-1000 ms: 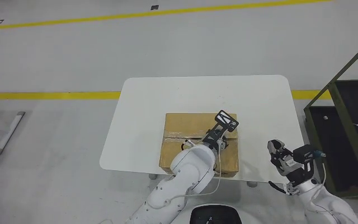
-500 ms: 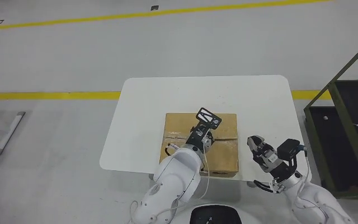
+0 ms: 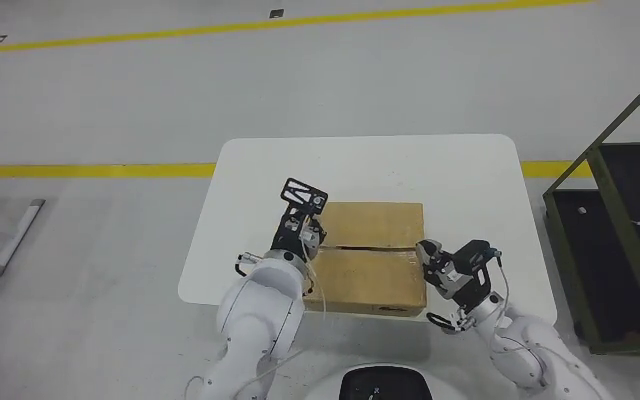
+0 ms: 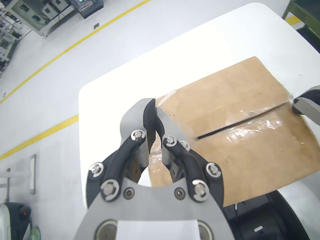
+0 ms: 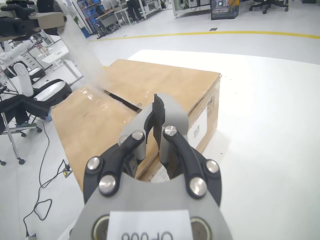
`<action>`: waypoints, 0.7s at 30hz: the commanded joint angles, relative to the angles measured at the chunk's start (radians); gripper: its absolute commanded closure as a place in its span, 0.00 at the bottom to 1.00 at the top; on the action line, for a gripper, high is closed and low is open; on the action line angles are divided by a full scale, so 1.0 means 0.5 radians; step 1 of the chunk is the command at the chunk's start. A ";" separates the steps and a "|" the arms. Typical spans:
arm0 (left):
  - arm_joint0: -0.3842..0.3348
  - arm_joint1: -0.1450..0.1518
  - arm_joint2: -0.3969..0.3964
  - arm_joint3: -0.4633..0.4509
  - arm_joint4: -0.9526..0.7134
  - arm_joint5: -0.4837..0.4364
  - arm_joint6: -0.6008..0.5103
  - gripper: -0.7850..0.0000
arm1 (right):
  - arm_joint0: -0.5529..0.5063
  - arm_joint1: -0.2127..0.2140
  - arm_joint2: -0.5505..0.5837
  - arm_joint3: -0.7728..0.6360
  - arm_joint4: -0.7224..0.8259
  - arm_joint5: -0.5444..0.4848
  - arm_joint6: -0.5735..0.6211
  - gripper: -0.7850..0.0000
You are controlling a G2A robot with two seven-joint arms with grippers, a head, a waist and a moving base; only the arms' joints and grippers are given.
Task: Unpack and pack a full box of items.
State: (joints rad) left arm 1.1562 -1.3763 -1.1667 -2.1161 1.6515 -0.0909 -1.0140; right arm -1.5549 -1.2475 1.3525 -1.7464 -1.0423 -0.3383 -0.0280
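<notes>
1. left gripper [image 4: 153, 108]: raised above the left end of the box, jaws clamped on the upper end of the tape.
2. strip of clear packing tape [image 5: 80, 49]: runs taut from the left jaws slanting down to the box's centre seam, where its lower end meets the cardboard.
3. brown cardboard box [image 3: 368, 256]: rectangular, with its top flaps down and a dark slit showing along the lengthwise seam. Glossy tape lies along part of that seam. It stands on the white rounded-corner worktop [image 3: 455, 170], at the middle of the near edge.
4. right gripper [image 5: 158, 108]: just beside the box's right end, level with the seam. Its jaws are together with nothing between them. Whether it touches the cardboard cannot be told.
</notes>
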 commanded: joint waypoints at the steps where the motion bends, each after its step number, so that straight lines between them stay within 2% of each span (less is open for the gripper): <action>1: 0.015 0.006 -0.047 -0.041 0.000 -0.050 -0.027 1.00 | 0.023 0.000 0.001 0.018 0.017 -0.001 0.008 1.00; 8: 0.058 0.029 -0.240 -0.058 0.146 -0.109 -0.041 1.00 | 0.073 -0.002 -0.013 0.072 0.022 0.009 0.022 1.00; 11: 0.054 0.035 -0.339 -0.061 0.180 -0.074 -0.036 1.00 | 0.083 -0.002 -0.017 0.084 0.023 0.003 0.024 1.00; 16: 0.027 0.049 -0.498 -0.042 0.242 -0.116 -0.023 1.00 | 0.103 -0.001 -0.028 0.111 0.010 -0.007 0.040 1.00; 21: 0.021 0.056 -0.595 0.011 0.267 -0.126 -0.021 1.00 | 0.124 0.001 -0.025 0.125 0.008 -0.006 0.065 1.00</action>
State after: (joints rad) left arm 1.1656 -1.3483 -1.4562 -2.1183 1.7896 -0.1583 -1.0222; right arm -1.4949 -1.2473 1.3389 -1.6857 -1.0377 -0.3414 0.0010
